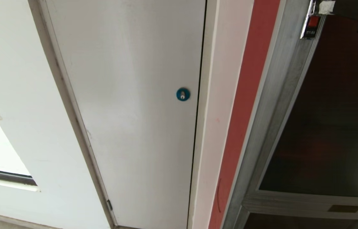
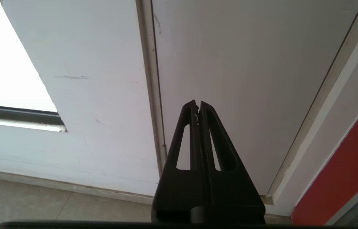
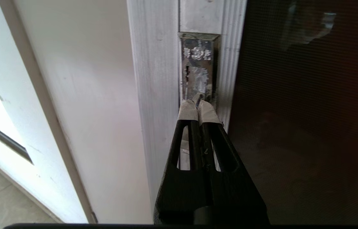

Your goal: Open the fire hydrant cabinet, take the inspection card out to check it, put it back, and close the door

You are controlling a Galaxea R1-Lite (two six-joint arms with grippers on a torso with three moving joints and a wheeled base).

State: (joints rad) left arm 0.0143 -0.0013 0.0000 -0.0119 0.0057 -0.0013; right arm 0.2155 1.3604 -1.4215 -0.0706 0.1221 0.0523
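- The right claw (image 3: 198,106) is closed tight, with its taped tips right at the shiny latch plate (image 3: 199,68) on the silver frame of the door (image 3: 309,111).
- The door's dark glass sits just beside the plate.
- The fire hydrant cabinet (image 1: 280,105) stands beside the white door (image 1: 128,105) with the blue lock (image 1: 183,94).
- The left claw (image 2: 197,106) is closed too, holding nothing, low by the white door.

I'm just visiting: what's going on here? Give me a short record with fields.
Place: wall with a plain white door beside the fire hydrant cabinet
Cabinet door: dark glass door, appears closed
Latch: metal latch plate on the silver frame
Right tool: right gripper, shut, tips at the latch plate; contact unclear
Left tool: left gripper, shut, parked near the white door
Inspection card: probably the green-bordered white card partly in view at the dark glass
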